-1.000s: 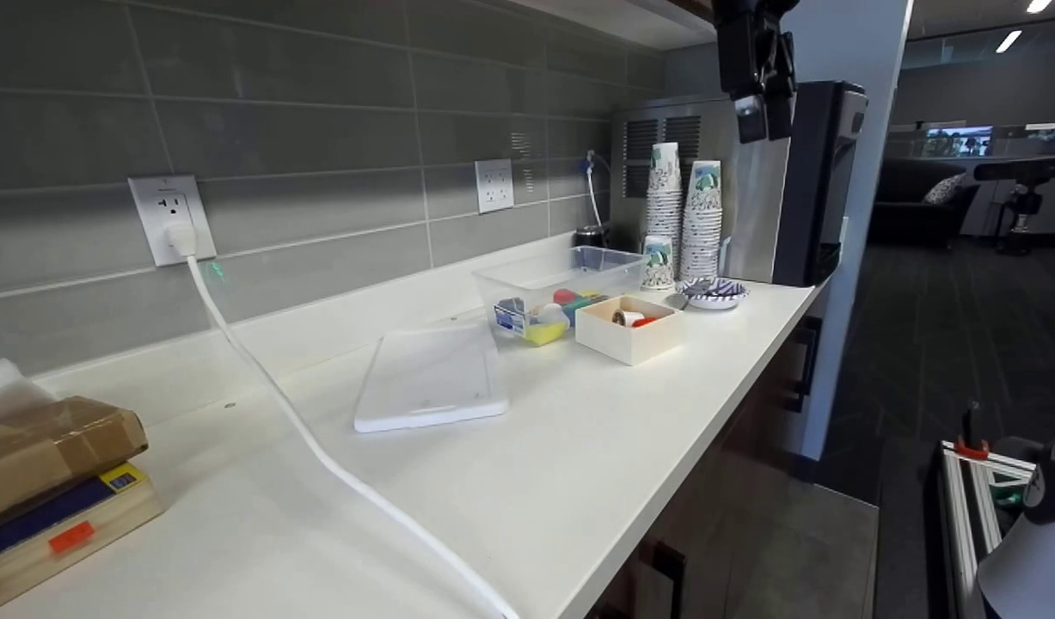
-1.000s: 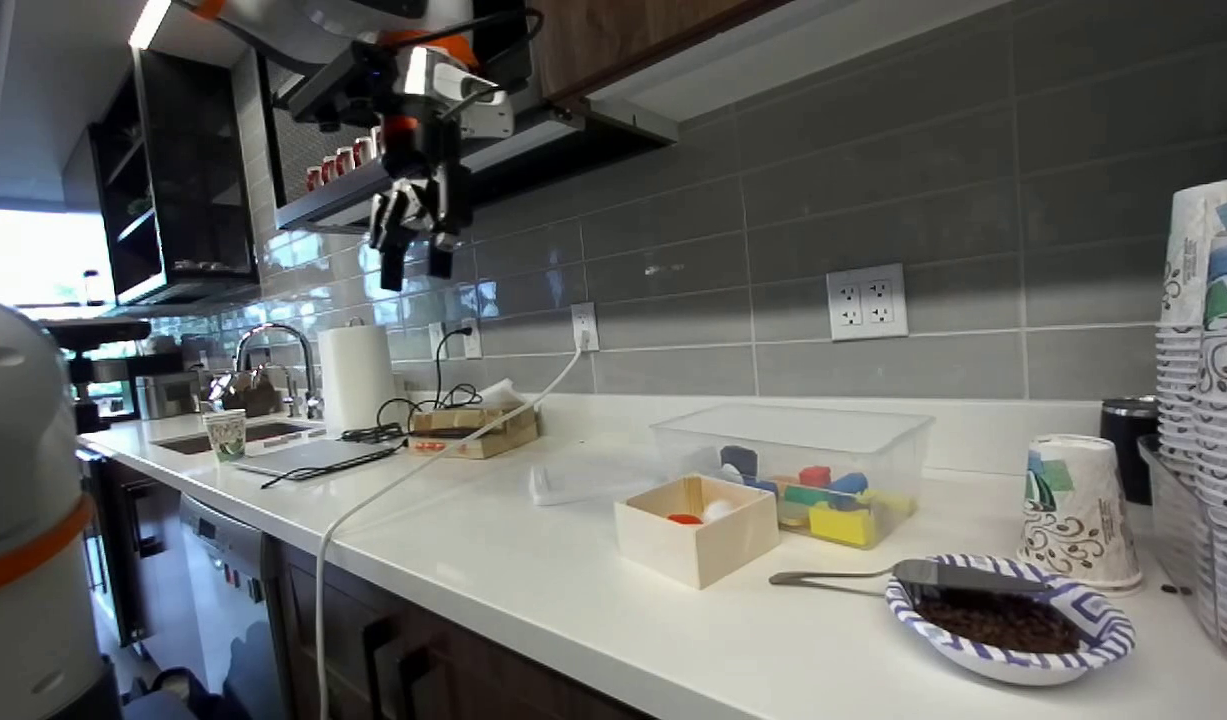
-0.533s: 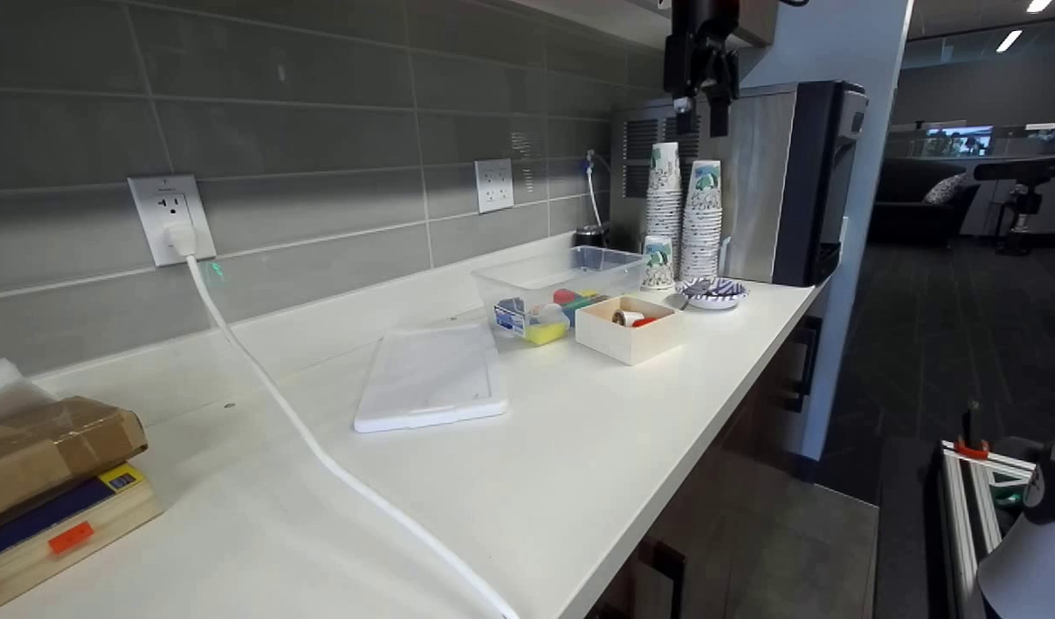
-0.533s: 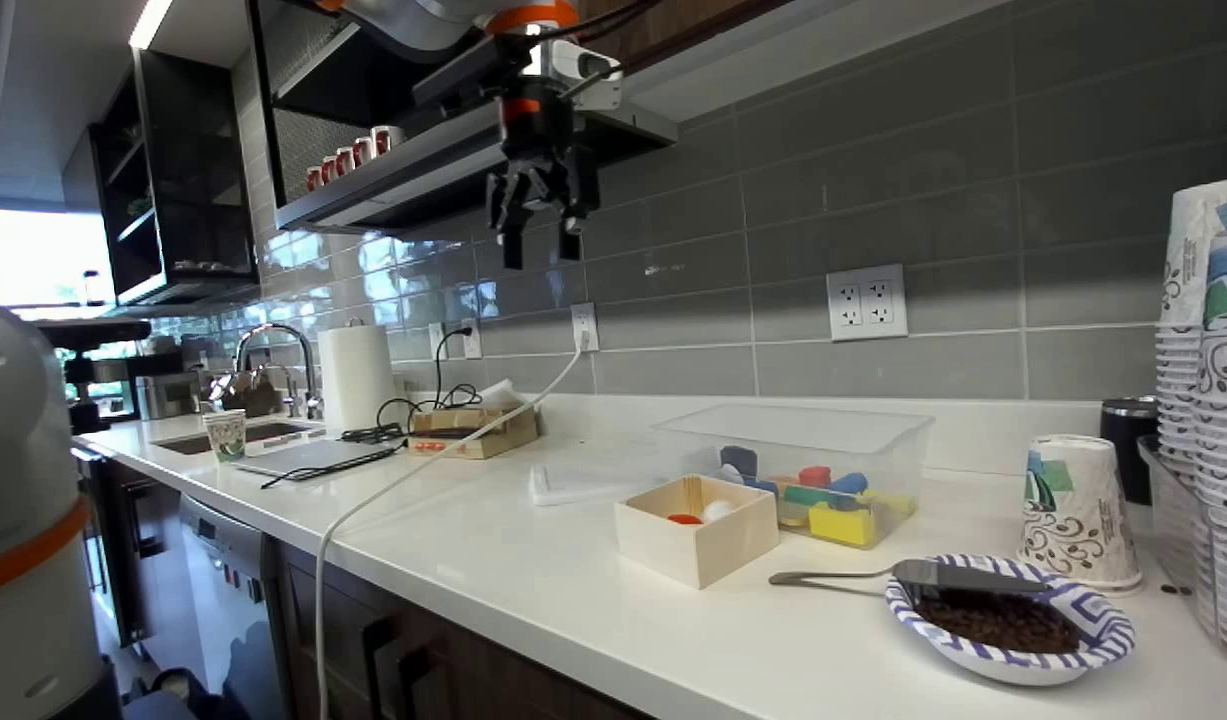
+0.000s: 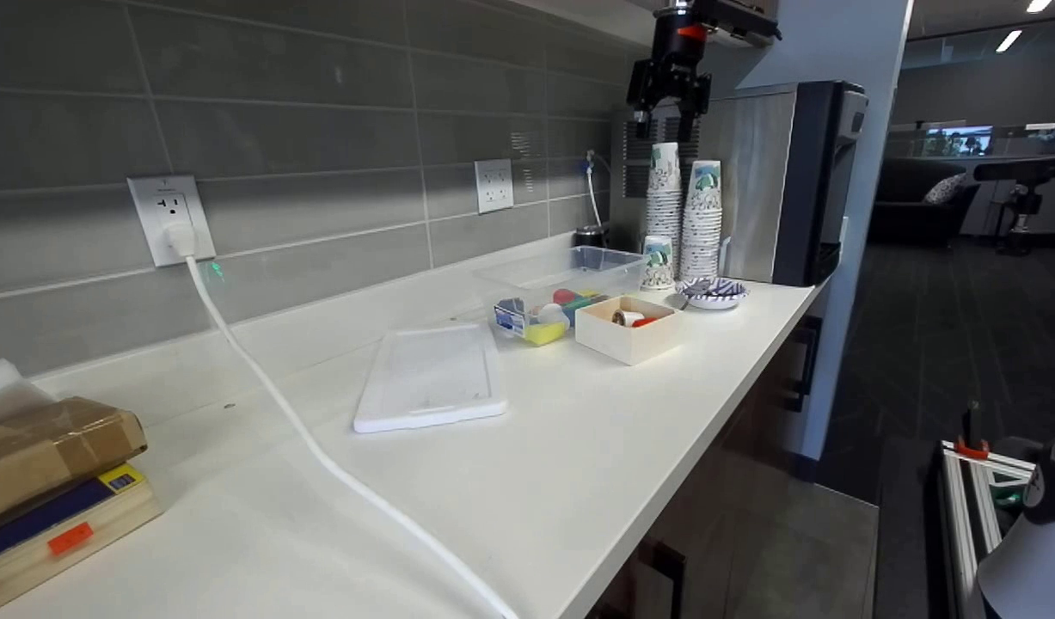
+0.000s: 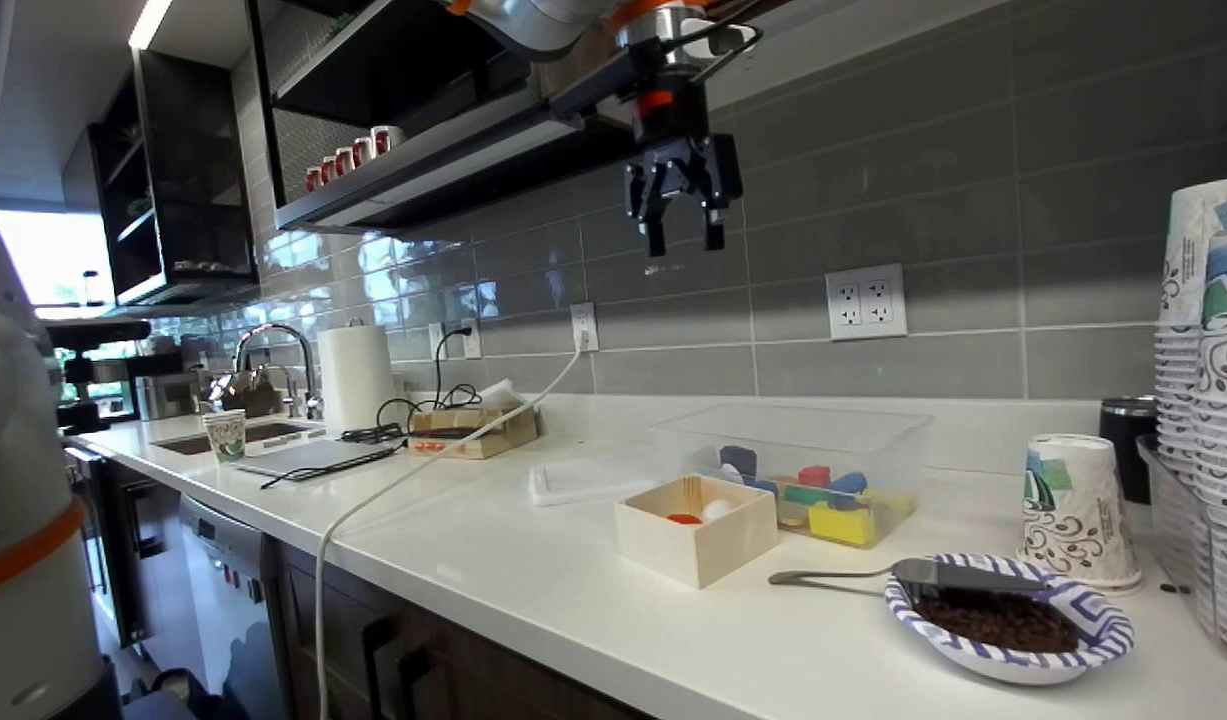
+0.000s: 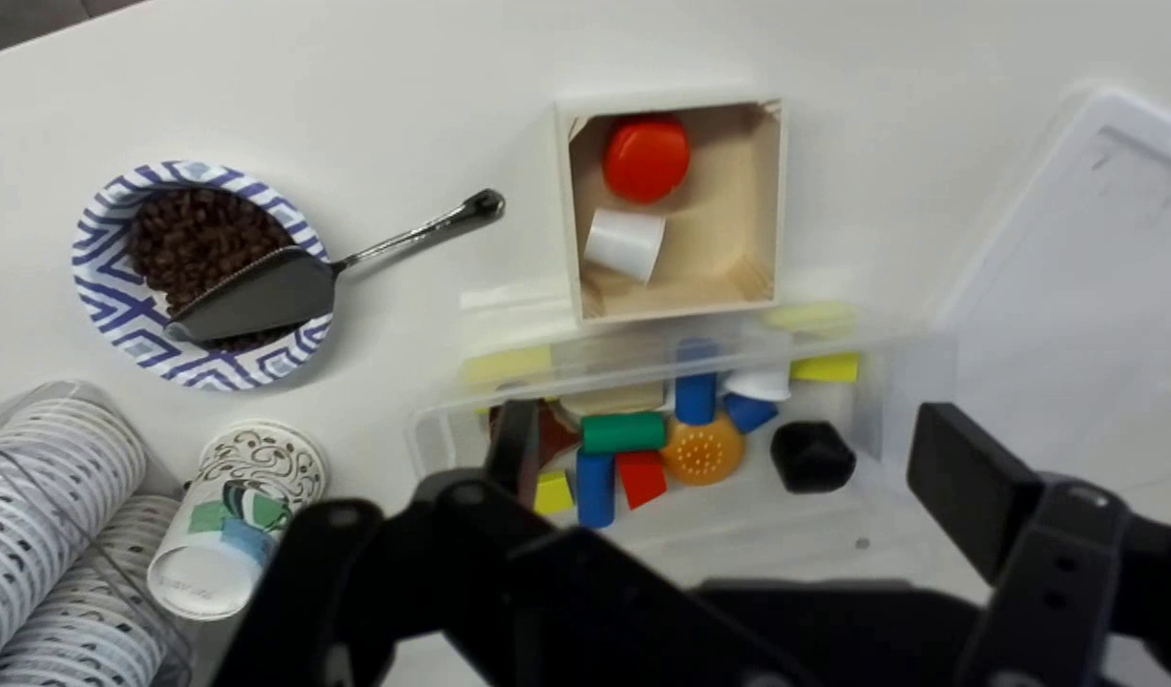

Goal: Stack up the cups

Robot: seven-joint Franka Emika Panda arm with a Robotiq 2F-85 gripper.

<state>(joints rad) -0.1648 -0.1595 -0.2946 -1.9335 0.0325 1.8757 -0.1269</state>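
Wrist view: counter (image 7: 404, 105) from above.

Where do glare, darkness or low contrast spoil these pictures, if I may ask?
In an exterior view, a bright patch at far left is blown out and the wall tiles carry glossy reflections; in the wrist view, the fingers are dark and slightly soft, while the clear bin nearly blends into the white counter.
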